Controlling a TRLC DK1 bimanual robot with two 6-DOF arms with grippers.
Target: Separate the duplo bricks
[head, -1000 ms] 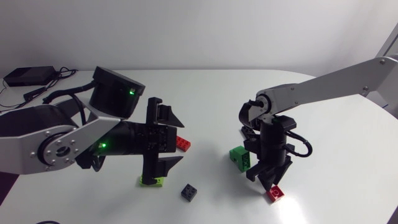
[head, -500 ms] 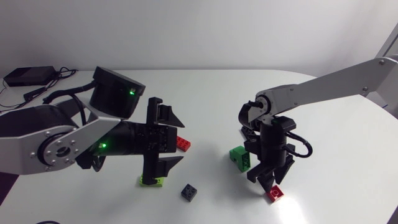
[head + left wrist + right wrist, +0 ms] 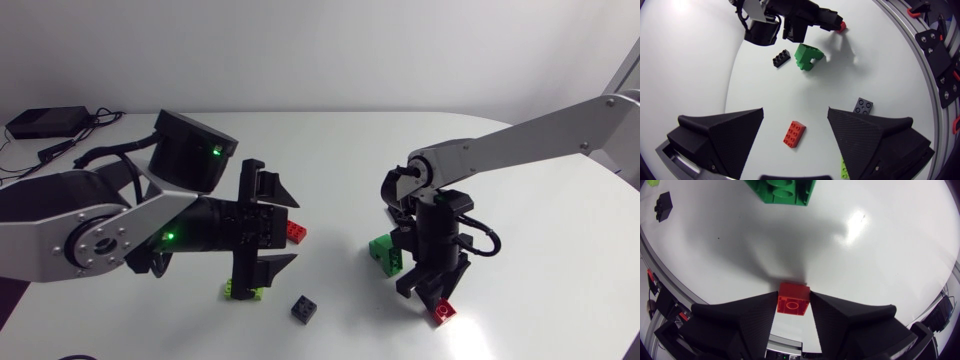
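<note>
Gripping the small red brick [image 3: 792, 299] from two sides, my right hand [image 3: 793, 302] has only a shallow hold, so it may slip or skid on the glossy white tabletop [image 3: 540, 260], or knock the green brick [image 3: 782, 190] close by. Farther off, my left hand [image 3: 795, 112] hangs open over a long red brick [image 3: 794, 134].

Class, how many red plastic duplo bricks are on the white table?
2. A small square red brick is clamped in the right gripper; a longer red brick lies beneath the open left gripper. Others may be hidden.
</note>
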